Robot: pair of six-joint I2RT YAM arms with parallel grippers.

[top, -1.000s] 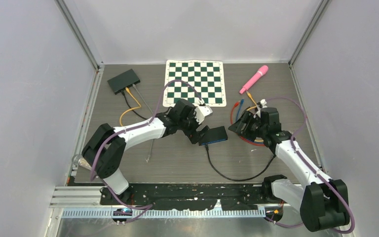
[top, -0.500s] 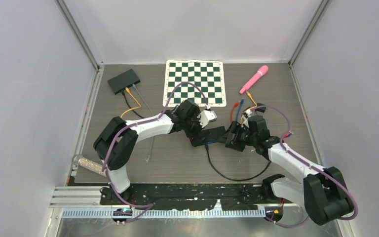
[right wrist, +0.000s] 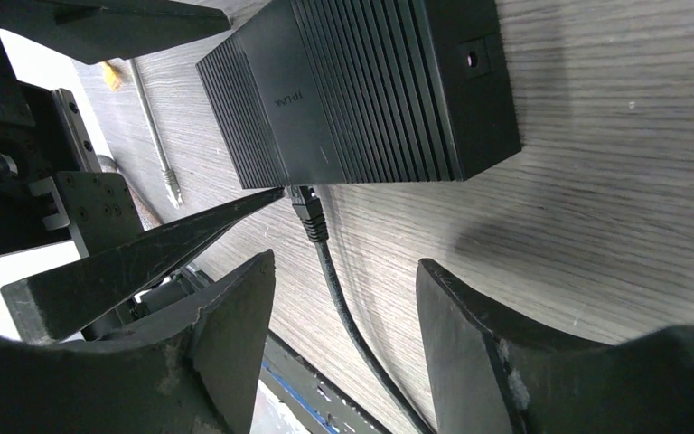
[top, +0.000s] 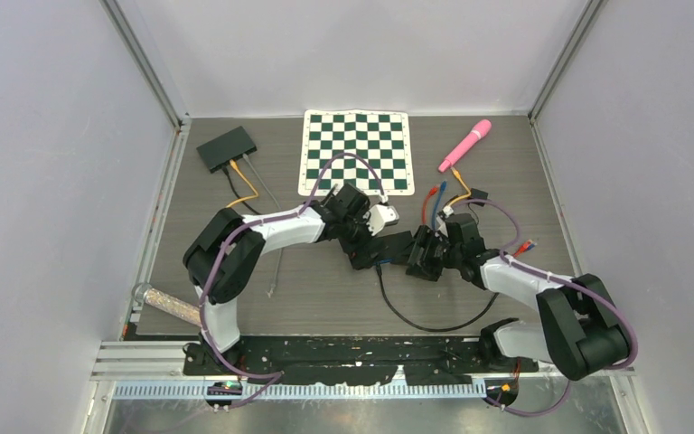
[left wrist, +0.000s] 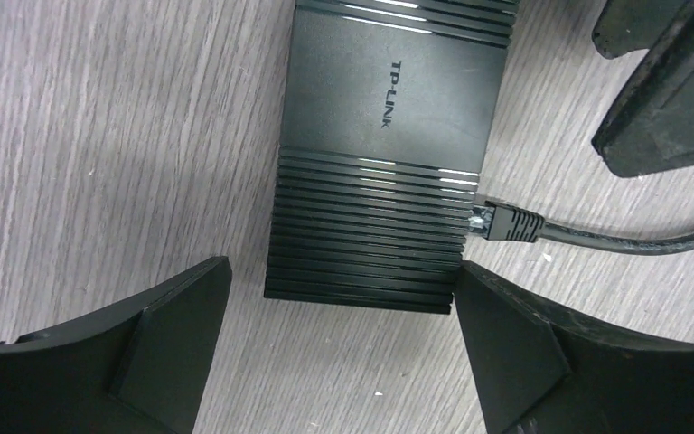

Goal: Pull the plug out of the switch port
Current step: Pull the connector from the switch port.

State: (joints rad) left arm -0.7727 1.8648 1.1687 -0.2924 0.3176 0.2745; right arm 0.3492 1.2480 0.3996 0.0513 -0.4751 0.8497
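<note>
Switch [left wrist: 389, 172] far end cropped, L-wrist view

Grey wood-grain table [top: 325, 303], walls on 3 sides. Back centre: green/white chess mat [top: 356, 151], lying flat. Back-left corner: 2nd switch [top: 227, 147], black, w/ orange, grey & black leads running toward the front. Back right: pink wand [top: 465, 145] on a slant, near a tangle of red, blue & orange cables [top: 434, 197]. Mid-table: black switch [left wrist: 389, 154], flat, logo up, plug [left wrist: 504, 222] at its side; black cable [top: 425, 324] loops off toward the near edge. Left of it, a thin grey cable [top: 275, 271].
</note>
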